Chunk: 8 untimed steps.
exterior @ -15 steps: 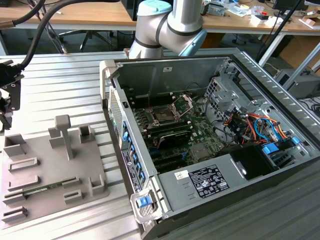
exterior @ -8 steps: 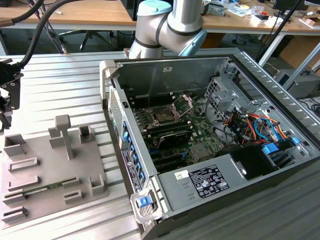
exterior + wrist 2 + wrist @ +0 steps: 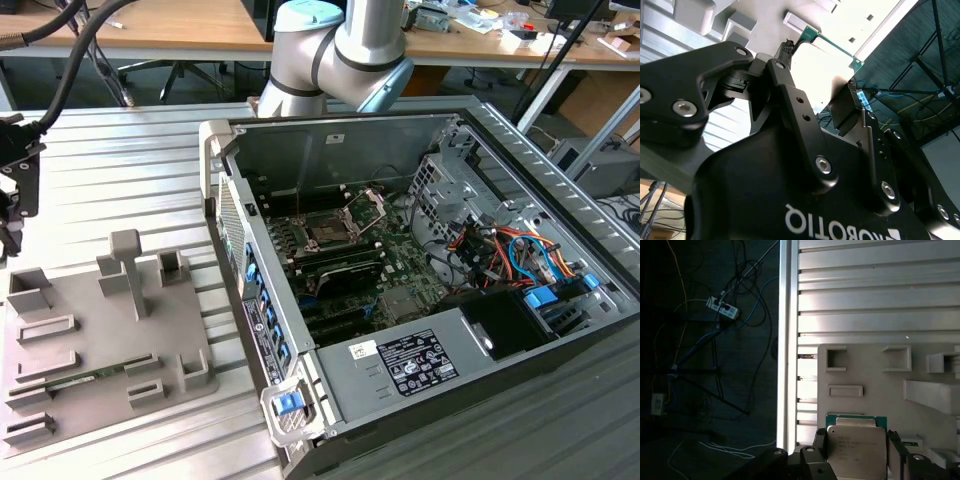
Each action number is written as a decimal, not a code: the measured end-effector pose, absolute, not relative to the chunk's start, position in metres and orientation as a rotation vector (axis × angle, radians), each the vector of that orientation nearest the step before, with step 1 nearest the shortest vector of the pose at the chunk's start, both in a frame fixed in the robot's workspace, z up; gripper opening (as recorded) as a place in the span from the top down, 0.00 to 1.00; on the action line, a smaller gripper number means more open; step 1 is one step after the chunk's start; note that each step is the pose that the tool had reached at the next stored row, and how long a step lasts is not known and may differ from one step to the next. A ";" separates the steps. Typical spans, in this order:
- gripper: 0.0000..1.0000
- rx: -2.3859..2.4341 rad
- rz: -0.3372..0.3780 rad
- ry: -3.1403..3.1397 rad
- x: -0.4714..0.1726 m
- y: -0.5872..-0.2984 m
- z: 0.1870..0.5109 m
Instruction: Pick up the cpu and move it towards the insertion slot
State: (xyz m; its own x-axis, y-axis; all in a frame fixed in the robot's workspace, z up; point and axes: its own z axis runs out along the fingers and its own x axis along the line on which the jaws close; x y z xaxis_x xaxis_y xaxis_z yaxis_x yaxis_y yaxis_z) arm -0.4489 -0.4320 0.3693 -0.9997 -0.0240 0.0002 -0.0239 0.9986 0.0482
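While the gripper (image 3: 857, 439) pinches the cpu (image 3: 856, 454) by its edges above the tray (image 3: 865, 370), I judge the pickup made; reaching the slot (image 3: 330, 228) calls for clearing the case wall (image 3: 232, 215).

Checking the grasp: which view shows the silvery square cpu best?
The first wrist view: the silvery square cpu faces the camera, flanked by the black gripper's fingers. The second wrist view catches its green edge.

Case side wall (image 3: 238, 215) between grey tray (image 3: 90, 350) and insertion slot (image 3: 328, 232); case open on top.
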 end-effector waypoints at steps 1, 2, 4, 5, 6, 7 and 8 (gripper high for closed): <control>0.45 0.038 -0.076 -3.140 -0.449 -0.432 0.369; 0.45 0.038 -0.076 -3.140 -0.449 -0.432 0.370; 0.45 0.038 -0.076 -3.140 -0.449 -0.432 0.371; 0.45 0.038 -0.076 -3.140 -0.449 -0.432 0.371; 0.45 0.038 -0.076 -3.140 -0.449 -0.432 0.372; 0.45 0.038 -0.076 -3.140 -0.449 -0.432 0.372; 0.45 0.038 -0.076 -3.140 -0.449 -0.432 0.372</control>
